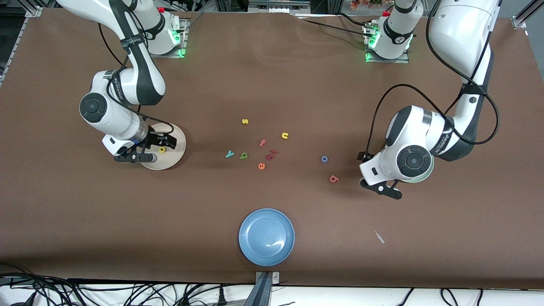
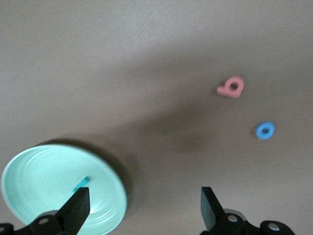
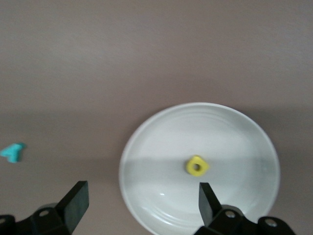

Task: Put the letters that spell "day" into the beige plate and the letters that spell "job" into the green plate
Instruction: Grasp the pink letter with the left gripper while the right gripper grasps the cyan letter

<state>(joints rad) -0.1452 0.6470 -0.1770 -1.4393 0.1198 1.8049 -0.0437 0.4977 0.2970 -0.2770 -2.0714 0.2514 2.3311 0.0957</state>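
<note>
My right gripper (image 1: 149, 148) hangs open over the beige plate (image 1: 176, 144), where a yellow rounded letter (image 1: 162, 149) lies. The right wrist view shows that letter (image 3: 197, 166) in the plate (image 3: 161, 147), with nothing between the open fingers. The teal "y" (image 1: 229, 154) and green rounded letter (image 1: 243, 155) lie mid-table. My left gripper (image 1: 374, 174) is open beside the green plate (image 1: 428, 173), which the arm mostly hides. In the left wrist view a thin teal "j" (image 2: 81, 183) lies in that plate (image 2: 44, 171). The blue "o" (image 1: 324, 159) and salmon "b" (image 1: 334, 179) lie on the cloth.
A yellow "s" (image 1: 245, 121), yellow "u" (image 1: 284, 135), pink "f" (image 1: 262, 143), dark red pieces (image 1: 272, 154) and orange "e" (image 1: 261, 166) lie mid-table. A blue plate (image 1: 266, 236) sits near the front edge, and a white scrap (image 1: 379, 236) lies toward the left arm's end.
</note>
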